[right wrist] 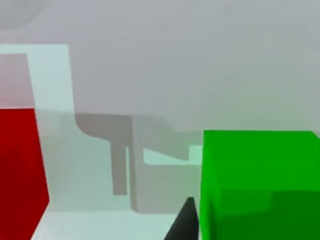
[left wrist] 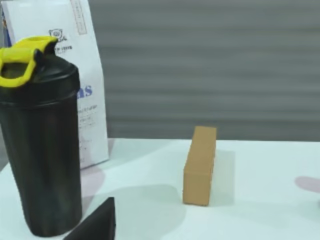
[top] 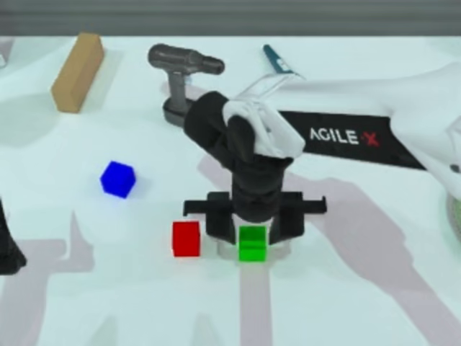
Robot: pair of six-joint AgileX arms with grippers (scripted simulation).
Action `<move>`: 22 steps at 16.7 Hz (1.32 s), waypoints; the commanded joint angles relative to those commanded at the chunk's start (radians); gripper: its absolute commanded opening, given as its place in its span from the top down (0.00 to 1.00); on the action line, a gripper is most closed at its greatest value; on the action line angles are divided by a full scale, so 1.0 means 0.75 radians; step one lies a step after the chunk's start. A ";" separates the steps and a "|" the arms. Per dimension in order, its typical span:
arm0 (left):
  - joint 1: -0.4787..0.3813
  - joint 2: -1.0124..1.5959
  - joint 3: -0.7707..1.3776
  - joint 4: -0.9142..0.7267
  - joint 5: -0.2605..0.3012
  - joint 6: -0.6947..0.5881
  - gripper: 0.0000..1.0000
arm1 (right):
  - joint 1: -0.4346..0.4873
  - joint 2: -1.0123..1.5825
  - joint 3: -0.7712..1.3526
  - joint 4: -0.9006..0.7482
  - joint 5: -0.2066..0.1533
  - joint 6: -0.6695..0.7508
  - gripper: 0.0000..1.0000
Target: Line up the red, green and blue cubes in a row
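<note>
The green cube (top: 252,249) sits between the fingers of my right gripper (top: 252,234), which is shut on it just right of the red cube (top: 186,238), with a small gap between the two. In the right wrist view the green cube (right wrist: 257,185) fills the near side, one dark fingertip (right wrist: 186,222) lies against its face, and the red cube (right wrist: 20,170) stands apart from it. The blue cube (top: 117,179) lies alone farther left and back. My left arm (top: 6,249) is parked at the left edge; one finger (left wrist: 100,222) shows in its wrist view, set wide.
A long tan wooden block (top: 78,71) lies at the back left. A grey drill (top: 180,76) stands behind my right arm, with a teal-handled tool (top: 277,59) beyond it. The left wrist view shows a black shaker bottle (left wrist: 40,140) and a white bag (left wrist: 65,75).
</note>
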 joint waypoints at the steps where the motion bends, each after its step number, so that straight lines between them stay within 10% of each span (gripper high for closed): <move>1: 0.000 0.000 0.000 0.000 0.000 0.000 0.00 | 0.000 0.000 0.000 0.000 0.000 0.000 0.17; 4: 0.000 0.000 0.000 0.000 0.000 0.000 0.00 | 0.000 0.000 0.000 0.000 0.000 0.000 0.00; 22: 0.000 0.000 0.000 0.000 0.000 0.000 0.00 | 0.011 -0.099 0.216 -0.314 -0.001 -0.001 0.00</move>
